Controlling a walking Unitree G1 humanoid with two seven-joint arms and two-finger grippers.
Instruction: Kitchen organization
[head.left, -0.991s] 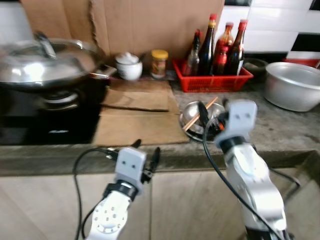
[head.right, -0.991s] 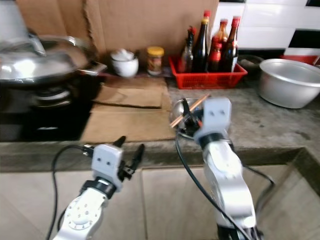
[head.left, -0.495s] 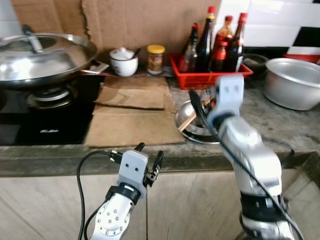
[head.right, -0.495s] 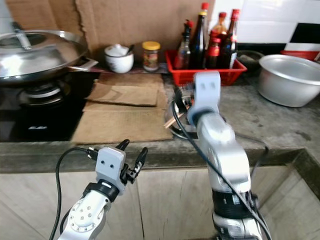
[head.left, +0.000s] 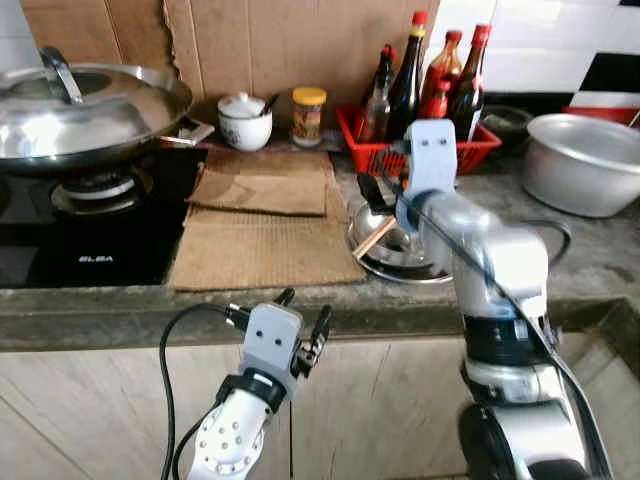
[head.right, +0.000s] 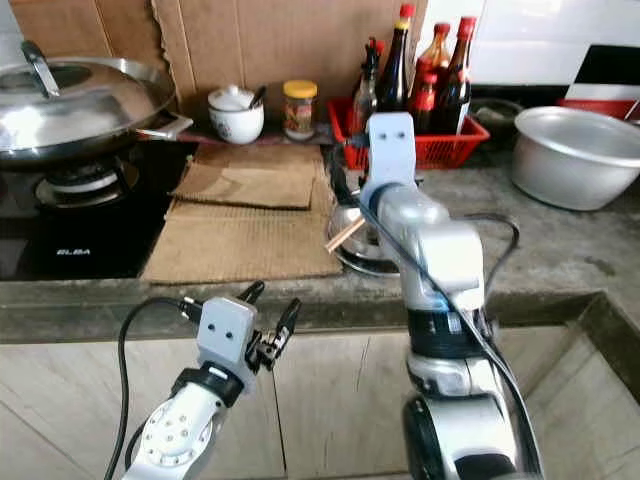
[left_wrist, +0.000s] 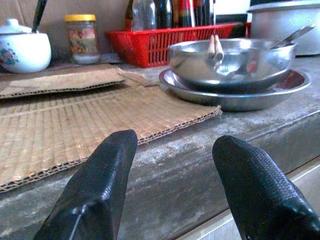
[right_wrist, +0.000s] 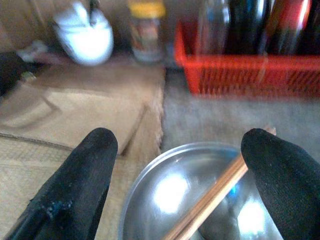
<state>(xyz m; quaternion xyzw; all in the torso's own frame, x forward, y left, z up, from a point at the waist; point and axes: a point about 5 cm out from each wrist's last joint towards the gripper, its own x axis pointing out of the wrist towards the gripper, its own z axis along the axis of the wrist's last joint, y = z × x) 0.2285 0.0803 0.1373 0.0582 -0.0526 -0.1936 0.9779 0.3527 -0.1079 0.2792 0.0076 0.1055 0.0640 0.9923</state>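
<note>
Your right gripper (right_wrist: 175, 165) is raised over the counter (head.left: 590, 250), directly above the steel bowl (head.left: 400, 240). Its two black fingers (right_wrist: 75, 185) are spread wide and hold nothing; in the right wrist view they straddle the bowl's rim.

The steel bowl sits in a shallow steel plate (left_wrist: 240, 97) near the front edge of the counter, just beside the right edge of the cardboard sheets (head.left: 265, 245). A pair of wooden chopsticks (head.right: 343, 233) lies tilted in the bowl, one end projecting over its rim toward the cardboard. A metal utensil handle (left_wrist: 292, 36) also leans out of the bowl.

Your left gripper (head.left: 303, 320) is near the counter's front edge, just above the level of the counter top. Its fingers (left_wrist: 95, 195) are spread apart and empty, pointing toward the counter edge.

Along the back edge of the counter you have a red basket (head.left: 465, 150) holding several dark sauce bottles (head.left: 408, 80). To its left stand a yellow-lidded jar (head.left: 307, 115) and a white lidded pot (head.left: 245, 120) with a spoon in it. A large steel basin (head.left: 585, 160) sits toward the right end of the counter. At the left end, a lidded wok (head.left: 85, 110) rests on the black gas hob (head.left: 90, 250). Cardboard (head.left: 300, 45) also lines the wall behind.
</note>
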